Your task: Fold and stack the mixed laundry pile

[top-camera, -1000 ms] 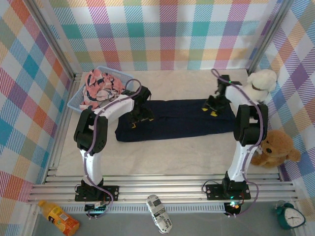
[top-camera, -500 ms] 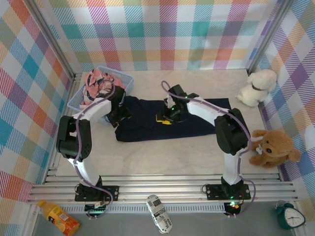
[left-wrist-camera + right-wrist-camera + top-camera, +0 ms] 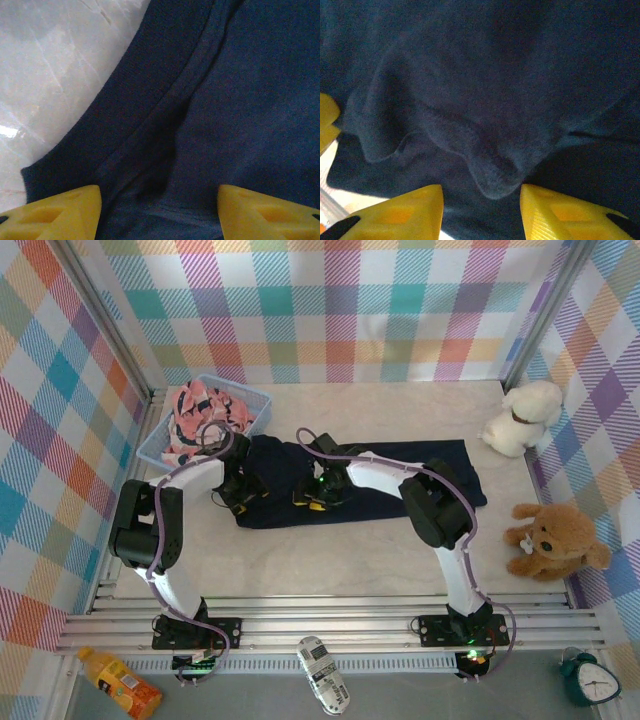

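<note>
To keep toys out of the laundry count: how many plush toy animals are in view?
2. A white plush toy sits in the far right corner; a brown teddy bear lies nearer, on the right. The pink garment in the basket could hide more.

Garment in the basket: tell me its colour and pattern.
The garment is pink with navy-and-white print; top external view shows it best.

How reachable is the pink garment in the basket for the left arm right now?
Probably yes. The pink garment lies heaped in the blue basket just beyond the left gripper, nothing between them. That gripper is open, down on the navy T-shirt, so it must lift over the basket rim first.
</note>
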